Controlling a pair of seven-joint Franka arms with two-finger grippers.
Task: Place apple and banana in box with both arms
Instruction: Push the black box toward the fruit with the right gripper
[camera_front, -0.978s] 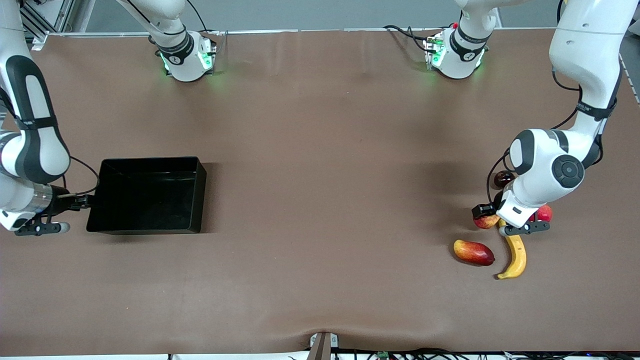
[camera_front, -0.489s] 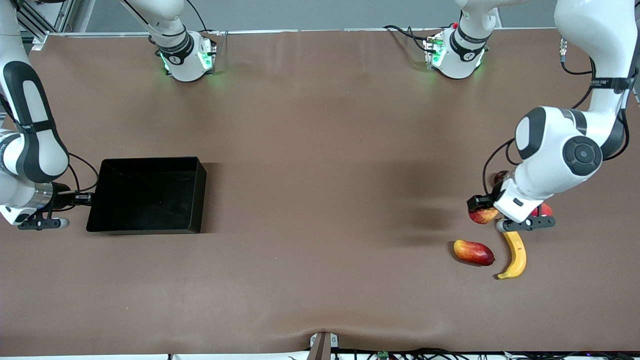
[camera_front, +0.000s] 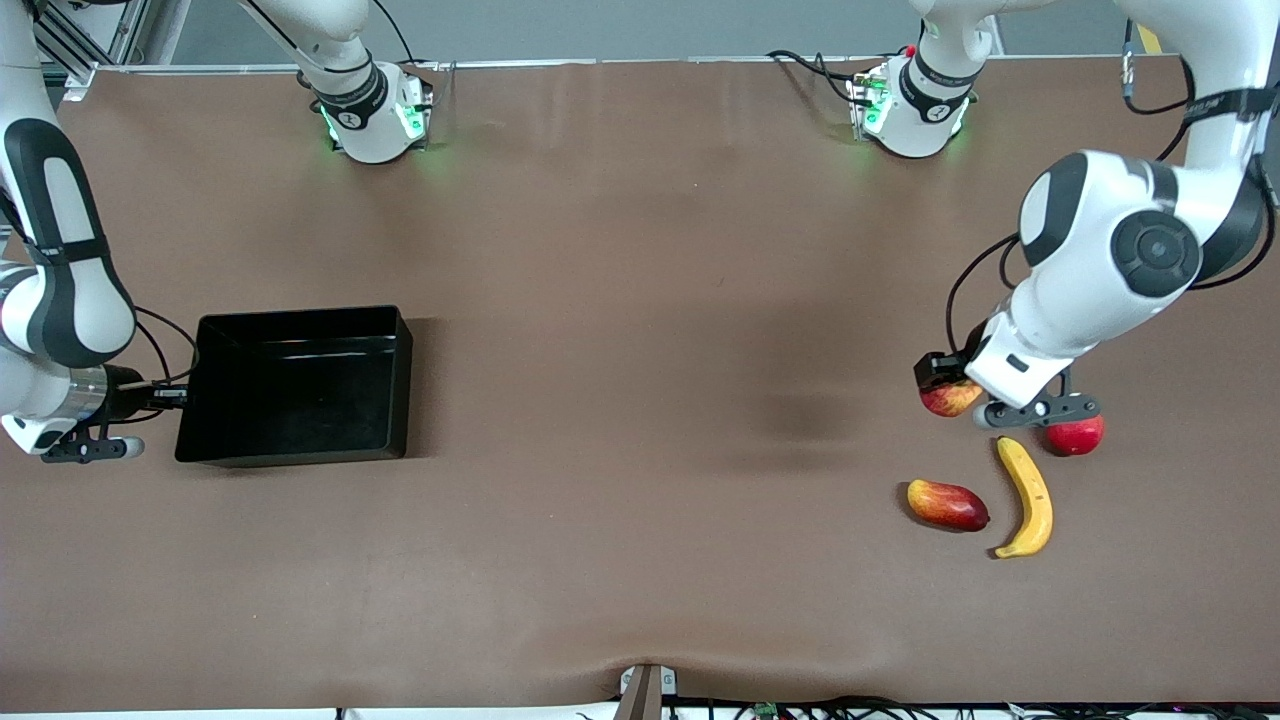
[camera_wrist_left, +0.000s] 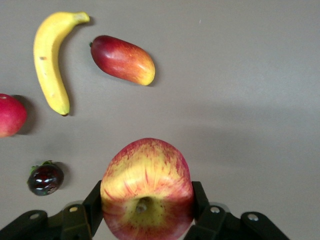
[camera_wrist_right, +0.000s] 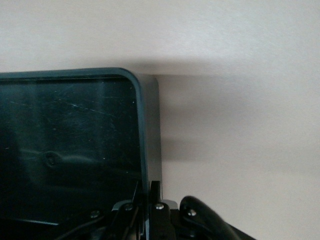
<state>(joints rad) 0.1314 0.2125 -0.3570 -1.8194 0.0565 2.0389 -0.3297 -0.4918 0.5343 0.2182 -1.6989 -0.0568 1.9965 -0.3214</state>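
Your left end effector (camera_wrist_left: 145, 220) is clamped on the apple (camera_wrist_left: 146, 187), one finger (camera_wrist_left: 92, 200) pressed to each side of the fruit, and it holds the apple in the air above the tabletop (camera_front: 640, 400) at the left arm's end. In the front view the apple (camera_front: 950, 396) shows just beside the wrist, over the fruit cluster.

Below it, the banana (camera_front: 1026, 497) lies flat on the tabletop, with the oblong red-yellow fruit (camera_front: 947, 504) just beside it toward the right arm's end, not touching. The evenly red round fruit (camera_front: 1074, 435) sits farther from the front camera than the banana, near its upper tip. The left wrist view also shows a small dark glossy fruit (camera_wrist_left: 45, 178) lying alone near the red round fruit (camera_wrist_left: 10, 115).

Your right end effector (camera_wrist_right: 147, 200) is pinching the wall of the box (camera_wrist_right: 150, 130): its fingers are pressed together on the rim. The box (camera_front: 215, 445) sits on the tabletop at the right arm's end, well apart from all the fruit; no fruit shows inside it.

No brand, label or writing can be read on the fruits or the box. The marks on the arm bases are too small to make out.
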